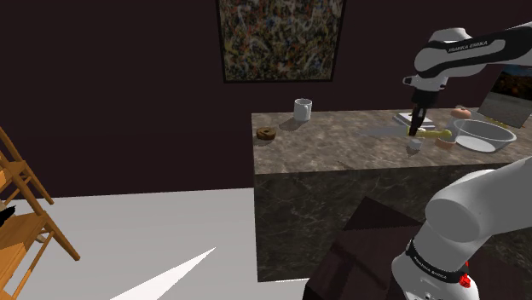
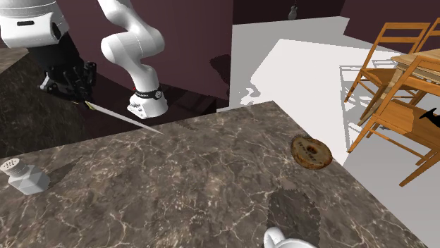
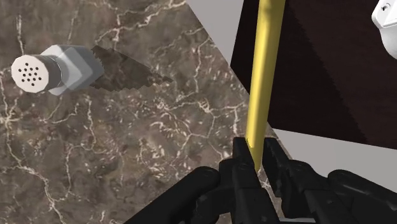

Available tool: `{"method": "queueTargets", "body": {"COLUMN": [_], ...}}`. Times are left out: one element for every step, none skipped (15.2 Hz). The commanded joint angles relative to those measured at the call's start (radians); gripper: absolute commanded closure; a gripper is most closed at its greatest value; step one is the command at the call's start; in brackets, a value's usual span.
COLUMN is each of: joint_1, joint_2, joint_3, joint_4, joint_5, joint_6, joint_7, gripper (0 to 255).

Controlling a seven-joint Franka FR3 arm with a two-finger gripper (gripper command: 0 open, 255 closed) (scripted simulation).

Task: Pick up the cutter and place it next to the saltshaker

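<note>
The pick-up looks done. The black gripper (image 3: 257,159) has its fingers clenched on the cutter (image 3: 261,76), clasping the thin yellow part that runs straight out from between them. From the second exterior view the cutter shows as a slim pale blade slanting away from the hand, in toward the edge of the marble counter (image 2: 211,176). I judge it to be lifted clear of the stone, not lying on it.

The saltshaker (image 3: 54,70), grey with a perforated white top, stands upright on the counter near the hand, apart from the cutter. In the shoulder view it sits just on the near side of the gripper.

What is left, as I read it, is the placing: bring the cutter down beside the shaker, lay it on the stone, let go.

Farther off stand a white mug (image 1: 303,109) and a brown doughnut (image 2: 312,151) toward the shoulder view's left, with a pale bowl (image 1: 483,135) to the right of the hand.
</note>
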Motion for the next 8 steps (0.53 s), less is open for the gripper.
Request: {"method": "queueTargets", "body": {"joint_1": [0.0, 0.0, 0.0, 0.0, 0.0, 0.0, 0.0, 0.0], "joint_2": [0.008, 0.011, 0.015, 0.02, 0.024, 0.029, 0.034, 0.04], "joint_3": [-0.009, -0.014, -0.018, -0.023, -0.027, -0.032, -0.037, -0.042], "joint_4": [-0.022, -0.032, -0.043, -0.053, -0.063, -0.073, -0.082, -0.092], "joint_5": [-0.004, -0.006, -0.008, -0.01, -0.012, -0.013, -0.015, -0.017], "joint_6": [0.03, 0.044, 0.059, 0.073, 0.088, 0.102, 0.117, 0.132], "joint_7": [0.0, 0.0, 0.0, 0.001, 0.001, 0.001, 0.0, 0.0], "gripper": [255, 255, 255, 255, 255, 255, 255, 255]}}
